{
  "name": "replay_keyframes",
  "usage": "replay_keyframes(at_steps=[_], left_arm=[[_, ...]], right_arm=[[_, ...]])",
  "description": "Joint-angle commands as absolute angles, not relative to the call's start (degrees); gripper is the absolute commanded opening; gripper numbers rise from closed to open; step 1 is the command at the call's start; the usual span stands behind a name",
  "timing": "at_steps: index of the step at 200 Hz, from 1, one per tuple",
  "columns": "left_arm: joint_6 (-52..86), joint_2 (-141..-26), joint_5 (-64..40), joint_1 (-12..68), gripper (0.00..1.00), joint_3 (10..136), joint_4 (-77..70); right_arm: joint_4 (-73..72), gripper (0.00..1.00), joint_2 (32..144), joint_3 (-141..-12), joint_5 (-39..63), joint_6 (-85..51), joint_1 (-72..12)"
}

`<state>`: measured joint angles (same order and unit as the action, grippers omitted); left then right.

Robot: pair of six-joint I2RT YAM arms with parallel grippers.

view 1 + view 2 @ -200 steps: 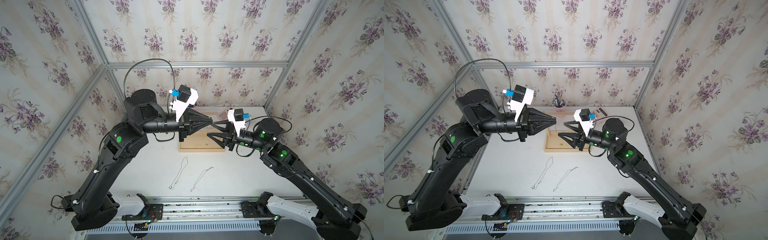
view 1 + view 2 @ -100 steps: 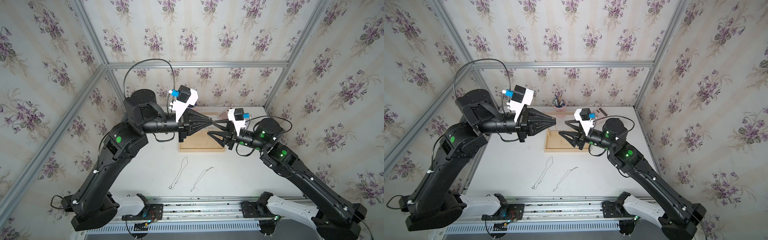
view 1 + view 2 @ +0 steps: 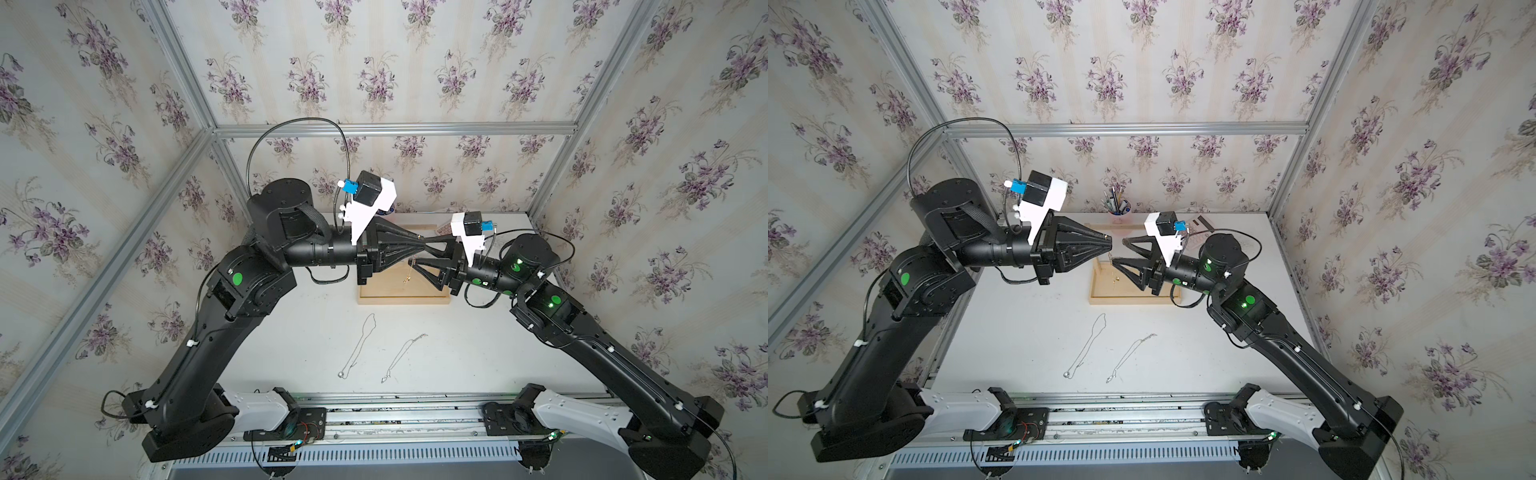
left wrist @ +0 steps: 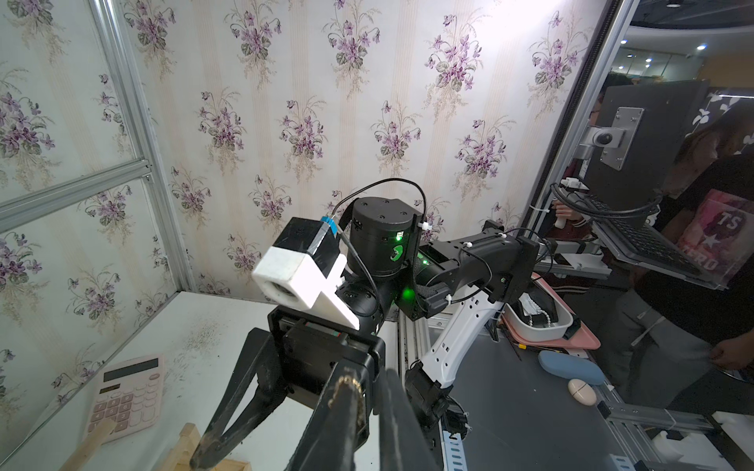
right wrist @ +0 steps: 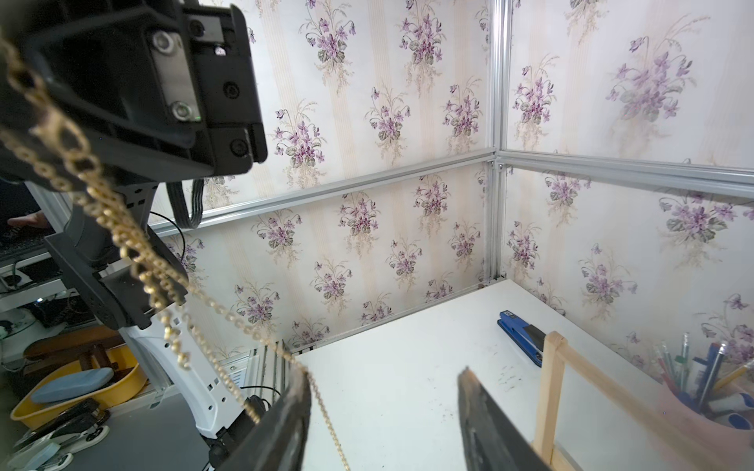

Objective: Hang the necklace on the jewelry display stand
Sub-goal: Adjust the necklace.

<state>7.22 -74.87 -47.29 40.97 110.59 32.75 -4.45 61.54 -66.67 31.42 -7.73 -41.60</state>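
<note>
While the left tool (image 3: 423, 246) pinches the necklace (image 3: 409, 270) over the jewelry display stand (image 3: 403, 300) at the back of the worktop (image 3: 299, 332) in both top views, the right tool (image 3: 421, 254) faces it, spread. From the left wrist, the necklace (image 4: 347, 386) shows at the near-closed tips. From the right wrist, the necklace (image 5: 155, 261) hangs down by one right finger (image 5: 293, 407).

A robotics lab: wallpaper panels (image 3: 374, 62) in an aluminium frame (image 3: 395, 129), monitor (image 4: 669, 122) and keyboard (image 4: 640, 240) beyond.
</note>
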Motion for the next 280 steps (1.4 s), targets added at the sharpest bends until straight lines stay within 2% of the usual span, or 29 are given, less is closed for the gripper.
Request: replay_keyframes(at_steps=[1, 73, 146, 207, 227, 242, 263, 274, 280], left_arm=[[6.4, -75.1, -47.9, 41.0, 0.14, 110.9, 32.7], [6.5, -75.5, -47.6, 41.0, 0.14, 110.9, 32.8], [6.2, -76.0, -46.9, 41.0, 0.15, 110.7, 33.7], [5.9, -76.2, -45.8, 41.0, 0.16, 110.3, 34.0], [6.0, -76.0, -45.9, 41.0, 0.18, 110.1, 33.9], [6.0, -75.7, -45.9, 41.0, 0.19, 109.8, 33.6], [6.1, -75.6, -45.9, 41.0, 0.2, 109.3, 33.5], [5.9, -75.7, -45.8, 41.0, 0.21, 109.3, 33.5], [5.9, -75.7, -45.8, 41.0, 0.21, 109.2, 33.5]], right_arm=[[-8.8, 0.58, 61.7, -66.5, 33.4, -10.2, -41.7], [-13.3, 0.59, 64.4, -66.6, 36.7, -13.1, -43.1], [-11.7, 0.6, 64.7, -70.4, 30.8, -9.6, -44.1], [-12.7, 0.58, 63.3, -70.8, 30.0, -10.5, -44.1], [-12.7, 0.46, 62.9, -70.5, 29.0, -10.3, -44.1], [-12.8, 0.3, 62.8, -70.7, 28.9, -10.0, -44.1], [-12.6, 0.16, 62.8, -71.2, 29.2, -10.0, -44.1], [-12.4, 0.0, 62.8, -71.5, 29.2, -10.0, -44.1], [-12.1, 0.0, 62.8, -71.8, 29.2, -10.0, -44.2]])
